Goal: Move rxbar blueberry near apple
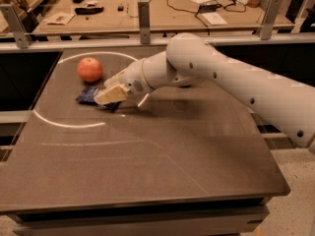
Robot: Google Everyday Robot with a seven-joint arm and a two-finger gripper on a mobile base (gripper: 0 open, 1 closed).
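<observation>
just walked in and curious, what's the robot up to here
The robot's arm reaches across the table, with its hand down low at one end of the blue bar. The bar lies flat on the table, just on the camera's side of the apple, close to it with a small gap.

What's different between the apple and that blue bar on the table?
The apple is round and red-orange; the bar is flat and dark blue. The apple sits in the open, clear of the arm; the bar lies partly under the tool. The apple is farther back than the bar. Both are close together on the same table.
</observation>
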